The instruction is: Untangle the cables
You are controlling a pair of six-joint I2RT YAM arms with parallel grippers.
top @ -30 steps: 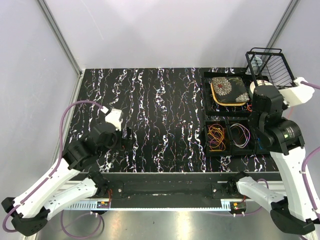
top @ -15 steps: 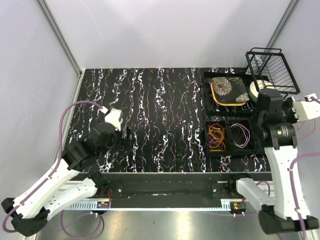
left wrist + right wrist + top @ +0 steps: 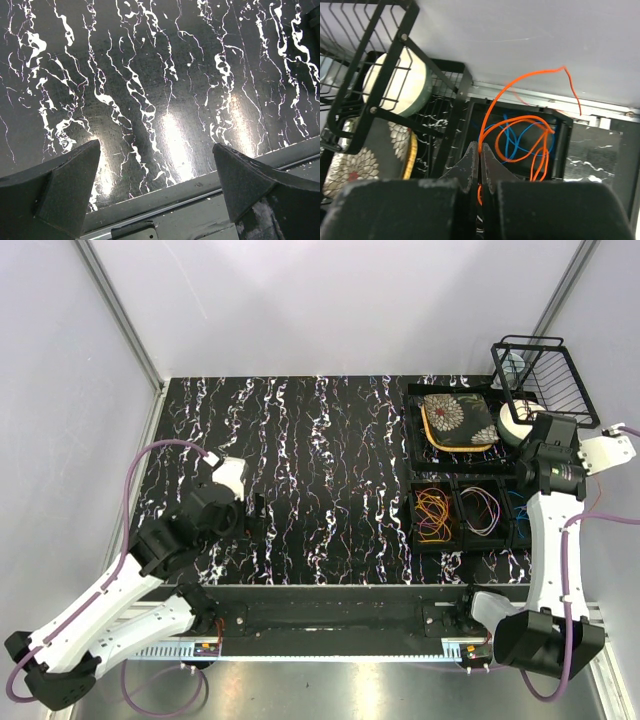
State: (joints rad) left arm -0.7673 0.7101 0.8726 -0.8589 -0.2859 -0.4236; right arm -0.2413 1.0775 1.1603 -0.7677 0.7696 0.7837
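Note:
My right gripper [image 3: 480, 146] is shut on a thin orange cable [image 3: 520, 82]. The cable arcs up in front of the wall and loops back down into a black bin [image 3: 561, 142], where it crosses a blue cable [image 3: 509, 145]. From above, neighbouring bins hold an orange coil [image 3: 432, 515] and a pale purple coil [image 3: 481, 510], and the right arm [image 3: 545, 455] stands raised over the rightmost bin. My left gripper [image 3: 156, 147] is open and empty, low over the marbled table [image 3: 165, 75] near its front edge.
A black wire basket [image 3: 545, 375] stands at the back right with a white bowl [image 3: 517, 420] beside it. A flower-patterned cloth pad lies in a black tray behind the bins. The right wall is close behind the held cable.
The right arm has come down and moved toward the right wall, lowering the orange cable toward the bin. The left arm has not moved.

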